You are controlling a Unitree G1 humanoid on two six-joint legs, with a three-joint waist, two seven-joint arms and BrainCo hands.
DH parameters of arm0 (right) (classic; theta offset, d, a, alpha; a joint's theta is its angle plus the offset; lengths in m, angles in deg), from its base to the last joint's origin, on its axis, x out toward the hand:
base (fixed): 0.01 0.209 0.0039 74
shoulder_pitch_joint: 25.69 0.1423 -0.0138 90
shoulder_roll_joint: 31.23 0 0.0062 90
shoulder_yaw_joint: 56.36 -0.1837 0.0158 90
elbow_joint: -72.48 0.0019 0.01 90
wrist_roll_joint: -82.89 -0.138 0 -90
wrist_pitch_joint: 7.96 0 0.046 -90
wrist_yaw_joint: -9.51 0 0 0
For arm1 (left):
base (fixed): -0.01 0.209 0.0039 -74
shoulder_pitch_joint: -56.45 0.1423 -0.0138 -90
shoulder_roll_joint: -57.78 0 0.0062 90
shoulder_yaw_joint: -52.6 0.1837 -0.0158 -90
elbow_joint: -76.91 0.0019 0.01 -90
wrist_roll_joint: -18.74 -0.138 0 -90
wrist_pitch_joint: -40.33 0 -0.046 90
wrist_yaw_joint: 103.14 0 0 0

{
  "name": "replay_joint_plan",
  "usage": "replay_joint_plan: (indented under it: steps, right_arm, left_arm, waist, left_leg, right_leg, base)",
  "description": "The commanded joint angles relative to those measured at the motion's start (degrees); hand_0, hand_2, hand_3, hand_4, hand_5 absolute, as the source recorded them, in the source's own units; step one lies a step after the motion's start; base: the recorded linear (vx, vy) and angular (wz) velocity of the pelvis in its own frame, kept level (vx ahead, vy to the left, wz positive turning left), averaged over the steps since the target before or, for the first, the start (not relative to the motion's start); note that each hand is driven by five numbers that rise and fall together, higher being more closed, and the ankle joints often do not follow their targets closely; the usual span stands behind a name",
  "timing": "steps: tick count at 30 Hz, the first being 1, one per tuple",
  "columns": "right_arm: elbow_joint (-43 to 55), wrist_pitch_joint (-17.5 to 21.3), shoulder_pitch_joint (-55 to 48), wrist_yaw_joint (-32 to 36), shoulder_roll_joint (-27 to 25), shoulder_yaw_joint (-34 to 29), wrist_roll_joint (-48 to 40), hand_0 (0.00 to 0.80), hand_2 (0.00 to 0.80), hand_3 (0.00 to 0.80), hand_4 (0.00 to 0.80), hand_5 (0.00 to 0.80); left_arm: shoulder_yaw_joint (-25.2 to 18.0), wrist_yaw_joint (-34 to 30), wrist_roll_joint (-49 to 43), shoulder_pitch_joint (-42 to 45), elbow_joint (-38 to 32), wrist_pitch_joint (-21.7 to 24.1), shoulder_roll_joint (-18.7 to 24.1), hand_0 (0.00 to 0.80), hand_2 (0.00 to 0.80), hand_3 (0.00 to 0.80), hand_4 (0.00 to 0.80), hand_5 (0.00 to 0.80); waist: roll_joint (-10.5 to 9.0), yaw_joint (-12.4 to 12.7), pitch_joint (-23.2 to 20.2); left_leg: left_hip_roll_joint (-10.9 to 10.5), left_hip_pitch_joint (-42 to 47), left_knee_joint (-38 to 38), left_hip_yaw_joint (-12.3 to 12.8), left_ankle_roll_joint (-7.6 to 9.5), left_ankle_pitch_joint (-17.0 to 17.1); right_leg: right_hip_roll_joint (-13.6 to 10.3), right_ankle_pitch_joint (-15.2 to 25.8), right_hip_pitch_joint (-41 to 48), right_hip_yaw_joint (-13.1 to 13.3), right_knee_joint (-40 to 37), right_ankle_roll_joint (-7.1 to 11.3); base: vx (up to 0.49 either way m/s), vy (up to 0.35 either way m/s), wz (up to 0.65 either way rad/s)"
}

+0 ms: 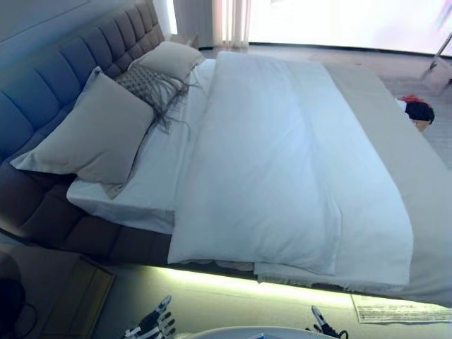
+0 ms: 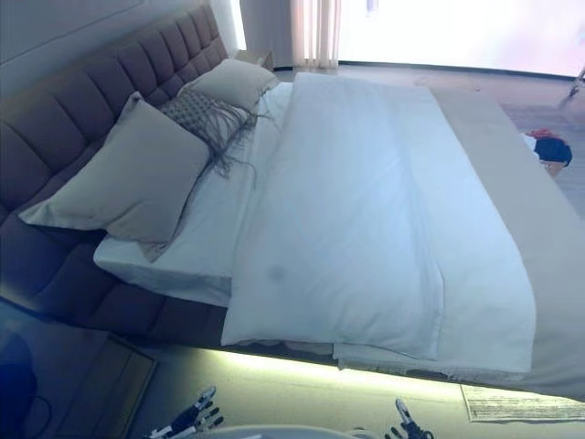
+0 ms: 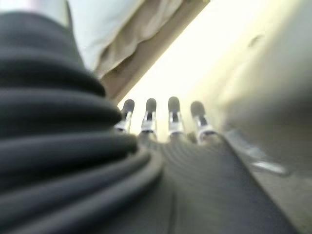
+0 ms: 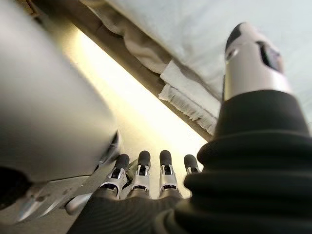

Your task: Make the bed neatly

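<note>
- Your left hand [image 1: 152,323] hangs at about 7 o'clock at the bottom edge of the head view, well short of the bed, with its fingers straight and relaxed, holding nothing.
- Your right hand [image 4: 146,178] is at about 5 o'clock, equally low and off the bed; its wrist view shows the fingers extended and empty, thumb standing apart.
- Just beyond both hands runs the lit strip under the bed frame [image 1: 233,279]; judging by this, either hand reaching up could clip the frame edge before it gets to any cloth.
- The white duvet [image 1: 282,162] lies spread over the middle of the bed, its near edge hanging slightly over the side at 6 o'clock. A folded layer shows beneath its near right corner, so a grab there may catch only one layer and drag the cover askew.
- A beige blanket [image 1: 417,176] runs along the foot side at 3 o'clock; pulling the duvet that way could bunch it.
- At 9 to 10 o'clock, a large pillow [image 1: 95,134] leans on the headboard [image 1: 42,78]; a fringed cushion [image 1: 152,85] and a smaller pillow [image 1: 169,60] lie further off. A hard tug on the duvet's head end could shift them.
</note>
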Motion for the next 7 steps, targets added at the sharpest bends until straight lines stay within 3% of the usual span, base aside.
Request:
replay_joint_plan:
  steps: [1, 7]
  right_arm:
    - [-2.8, -0.4, 4.7, -0.1, 1.8, -0.2, 2.9, 0.0, 0.0, 0.0, 0.0, 0.0]
    - [-1.5, 0.5, 5.5, 1.2, 1.4, 2.3, 4.4, 0.0, 0.0, 0.0, 0.0, 0.0]
  left_arm:
    - [0.2, -0.3, -0.4, -2.3, 2.8, 1.3, -2.4, 0.0, 0.0, 0.0, 0.0, 0.0]
    - [1.2, 0.5, 1.1, -3.2, 1.7, 0.3, -1.4, 0.0, 0.0, 0.0, 0.0, 0.0]
  waist:
    - [-0.26, -0.2, 1.1]
    - [-0.51, 0.0, 0.6]
  left_leg:
    - [-7.0, 0.4, -1.4, 0.5, 5.07, -0.9]
    - [-7.1, 1.1, -1.4, 0.4, 5.22, -1.1]
  right_leg:
    - [4.0, -1.8, 1.1, 0.0, 1.7, -2.07]
    - [4.1, -2.1, 1.8, 0.1, 1.7, -2.23]
  base:
    - [0.059, -0.023, -0.01]
    - [0.054, -0.006, 0.0]
